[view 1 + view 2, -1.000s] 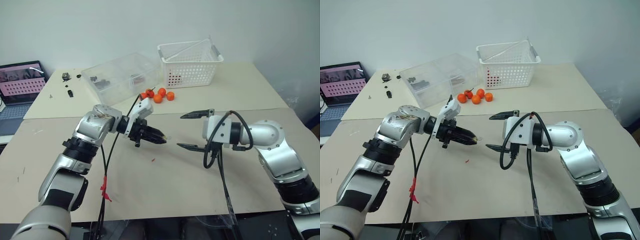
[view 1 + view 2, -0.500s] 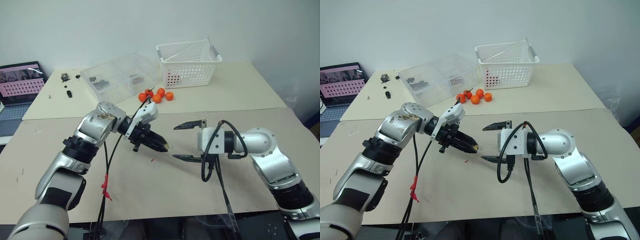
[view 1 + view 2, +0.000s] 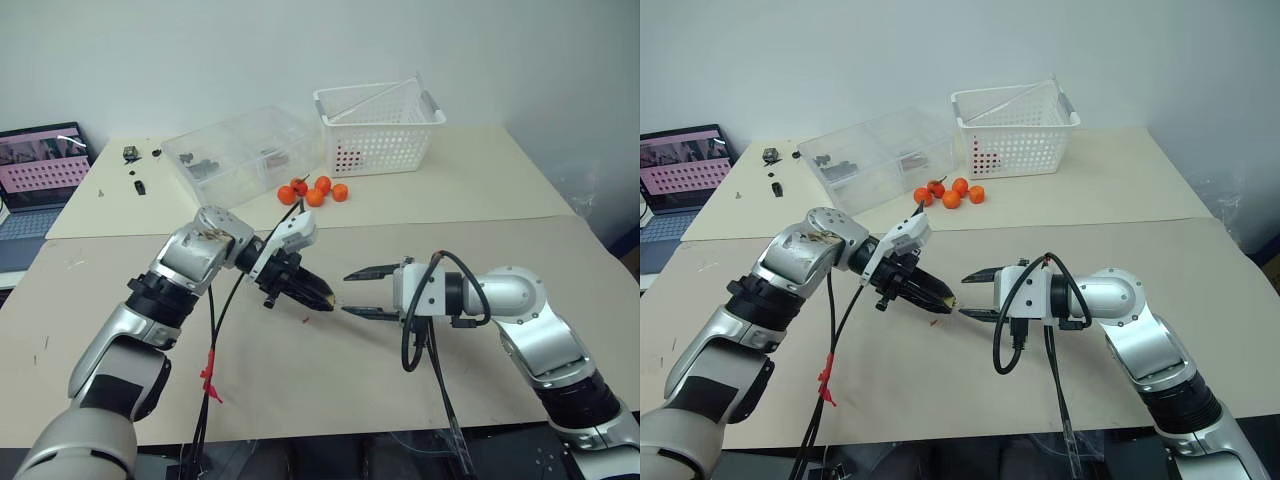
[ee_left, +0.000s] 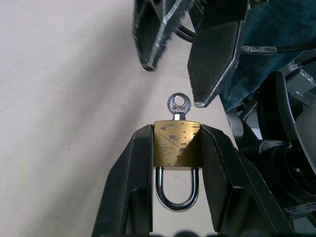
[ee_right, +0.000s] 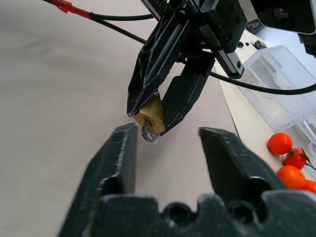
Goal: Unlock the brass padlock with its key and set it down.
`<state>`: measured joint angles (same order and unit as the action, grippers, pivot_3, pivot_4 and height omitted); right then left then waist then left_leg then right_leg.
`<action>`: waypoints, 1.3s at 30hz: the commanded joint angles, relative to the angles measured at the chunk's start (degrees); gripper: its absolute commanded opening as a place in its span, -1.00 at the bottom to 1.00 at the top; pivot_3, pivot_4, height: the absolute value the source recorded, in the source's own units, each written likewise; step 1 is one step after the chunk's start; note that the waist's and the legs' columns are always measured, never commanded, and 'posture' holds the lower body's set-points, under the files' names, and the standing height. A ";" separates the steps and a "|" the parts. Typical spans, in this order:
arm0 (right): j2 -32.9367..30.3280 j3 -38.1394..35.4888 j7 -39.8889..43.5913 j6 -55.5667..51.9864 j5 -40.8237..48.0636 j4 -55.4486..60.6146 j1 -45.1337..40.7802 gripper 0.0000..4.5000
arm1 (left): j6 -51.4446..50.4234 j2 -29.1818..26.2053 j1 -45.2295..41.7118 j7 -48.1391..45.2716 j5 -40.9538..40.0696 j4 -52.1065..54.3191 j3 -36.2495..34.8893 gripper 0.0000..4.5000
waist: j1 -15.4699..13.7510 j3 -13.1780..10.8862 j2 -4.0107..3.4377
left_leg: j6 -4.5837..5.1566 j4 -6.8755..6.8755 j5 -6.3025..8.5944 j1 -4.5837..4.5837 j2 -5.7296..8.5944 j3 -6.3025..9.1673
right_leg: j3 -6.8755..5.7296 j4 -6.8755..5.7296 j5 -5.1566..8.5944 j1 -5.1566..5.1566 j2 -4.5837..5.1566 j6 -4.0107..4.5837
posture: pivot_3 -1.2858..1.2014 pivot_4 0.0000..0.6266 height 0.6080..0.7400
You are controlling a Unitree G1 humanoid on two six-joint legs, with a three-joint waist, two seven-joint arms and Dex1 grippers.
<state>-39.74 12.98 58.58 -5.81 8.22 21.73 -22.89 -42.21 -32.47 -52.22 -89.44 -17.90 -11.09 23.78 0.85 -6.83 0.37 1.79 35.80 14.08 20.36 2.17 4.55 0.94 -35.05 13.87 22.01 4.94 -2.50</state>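
**Padlock clamped in left, key already seated, right lining up on the key bow**

I've got the brass padlock (image 4: 177, 143) pinched by its narrow sides between the left gripper (image 4: 176, 148) fingers, held in the air above the table (image 3: 330, 370), shackle pointing back toward the wrist. The key (image 4: 178, 105) is in the keyway, its round bow sticking out past the fingertips.

Right gripper (image 5: 167, 148) is part open with its fingers either side of the bow, not yet touching as far as I can tell.

Handling read: small solid brass block, dense for its size, rigid, faces scuffed but smooth, so slippery under torque. Clamp is on the narrow sides, not the broad flats, where it resists twist best. Shackle is thin polished steel, round section, poor place to grip.

The key is thin flat stamped metal with a holed bow. I'd take the bow across its flats and turn gently, since a thin shank bends. Risk: body rotating in the left pads.
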 commanded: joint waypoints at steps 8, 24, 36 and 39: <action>0.89 -0.97 -0.89 -0.04 0.54 0.90 0.59 -0.03 | 1.79 0.51 -2.95 -0.98 0.50 -0.50 0.29 -0.63 | -0.01 0.00 0.00 | 0.01 0.01 0.01 0.00 0.00 0.00 | 0.00 -0.01 0.00 0.00 0.00 0.00 | 0.03 -0.52 1.00; 1.28 -1.67 -0.39 -0.97 1.32 -0.05 -0.37 -0.98 | 2.35 1.52 -3.46 0.01 1.26 -1.70 -0.05 -0.63 | 0.02 0.00 0.00 | 0.07 0.04 0.04 0.00 0.00 0.00 | 0.00 0.00 0.00 -0.01 0.00 0.00 | 0.03 -0.52 1.00; 1.13 -2.62 -0.30 -10.58 5.91 2.02 -2.23 -0.98 | 5.97 2.38 -3.02 1.23 2.65 -0.34 -0.19 -0.63 | 0.05 0.00 0.00 | 0.07 0.04 0.04 0.00 0.00 0.01 | 0.02 0.00 0.00 -0.01 0.00 0.00 | 0.03 -0.52 1.00; 0.93 -2.52 -0.25 -9.90 5.14 1.56 -3.15 -0.86 | 6.16 2.54 -2.80 1.44 2.87 -0.92 -0.21 -0.63 | -0.01 0.00 0.00 | 0.09 0.04 0.05 0.00 0.00 0.01 | 0.01 0.00 0.00 -0.01 -0.01 0.00 | 0.03 -0.52 1.00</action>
<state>-38.79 12.34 58.88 -16.49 12.58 21.00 -23.89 -37.13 -30.46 -54.06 -88.12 -14.97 -13.24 23.91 0.84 -6.83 0.37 1.88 35.84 14.13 20.36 2.17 4.56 0.95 -35.06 13.87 22.00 4.93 -2.50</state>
